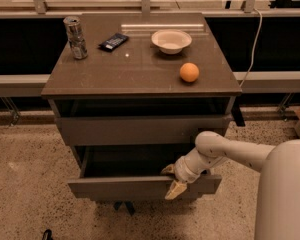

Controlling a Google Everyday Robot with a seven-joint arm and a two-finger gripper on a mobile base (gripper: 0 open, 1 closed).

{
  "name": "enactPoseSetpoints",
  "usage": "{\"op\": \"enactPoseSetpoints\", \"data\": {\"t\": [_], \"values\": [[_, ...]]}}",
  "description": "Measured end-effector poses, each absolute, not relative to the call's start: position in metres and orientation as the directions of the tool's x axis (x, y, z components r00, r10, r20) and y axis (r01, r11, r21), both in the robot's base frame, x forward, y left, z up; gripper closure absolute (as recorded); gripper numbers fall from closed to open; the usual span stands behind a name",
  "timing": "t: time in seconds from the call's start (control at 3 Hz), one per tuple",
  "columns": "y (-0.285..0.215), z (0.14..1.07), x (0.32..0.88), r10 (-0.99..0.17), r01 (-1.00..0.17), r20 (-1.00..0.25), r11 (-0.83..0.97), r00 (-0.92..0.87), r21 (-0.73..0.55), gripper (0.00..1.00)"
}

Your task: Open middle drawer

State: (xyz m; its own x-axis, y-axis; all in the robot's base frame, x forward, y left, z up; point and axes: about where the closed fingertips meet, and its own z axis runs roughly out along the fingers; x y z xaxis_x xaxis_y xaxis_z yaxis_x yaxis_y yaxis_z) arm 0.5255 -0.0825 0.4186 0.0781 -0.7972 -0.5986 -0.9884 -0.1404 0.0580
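Observation:
The middle drawer [120, 186] is pulled partway out of the cabinet, and its dark inside shows behind the flat grey-brown front. My gripper [172, 180] is at the right part of that front's top edge. One yellowish finger [167, 170] sits inside the drawer and the other hangs down the outer face, so the gripper is closing on the panel. My white arm [225, 154] reaches in from the lower right.
The top drawer front [140, 129] stands above, with a dark gap under the cabinet top. On the top [135, 71] are a can [75, 37], a dark packet [113, 41], a white bowl [171, 40] and an orange [189, 72]. A cable [254, 39] hangs at the right. The floor is speckled.

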Motion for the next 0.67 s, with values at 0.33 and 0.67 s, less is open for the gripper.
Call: {"op": "enactPoseSetpoints", "data": {"t": [0.33,0.67], "values": [[-0.078,0.426,0.515,-0.783,-0.979,-0.614,-0.188,0.100,0.080,0.64],[-0.078,0.435,0.503,-0.770,-0.971,-0.627,-0.220,0.114,0.094,0.87]]}}
